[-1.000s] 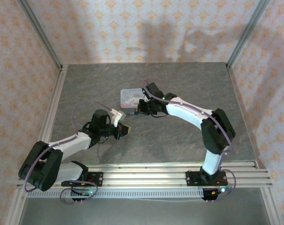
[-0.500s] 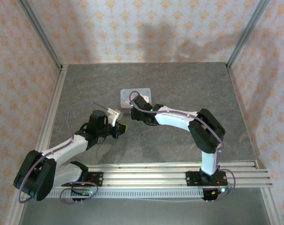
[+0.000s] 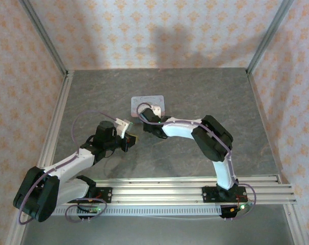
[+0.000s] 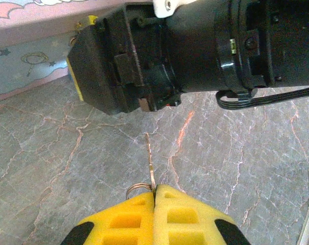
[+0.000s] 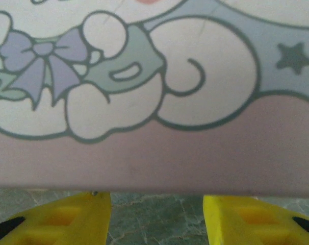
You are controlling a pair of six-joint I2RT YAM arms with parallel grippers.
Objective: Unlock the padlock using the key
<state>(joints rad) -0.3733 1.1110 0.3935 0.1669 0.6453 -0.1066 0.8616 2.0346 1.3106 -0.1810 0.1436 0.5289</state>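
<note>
In the left wrist view my left gripper is shut on the key, a thin silvery blade that sticks out ahead of the yellow fingertips with its ring at the left pad. The blade points at the black wrist housing of the right arm, close in front. From above, the left gripper hovers just left of the right gripper. My right gripper stands open at the near edge of the pale blue cartoon tin, with bare marble between its fingers. The padlock is hidden.
The tin lies flat mid-table, just beyond both grippers. Aluminium rails run along the near edge and up the left side. Patterned walls close in the back and sides. Marble floor spreads to the right and far left.
The right gripper has opened and dropped towards the table at the tin's near edge. The left gripper, still shut on the key, has edged slightly left.
</note>
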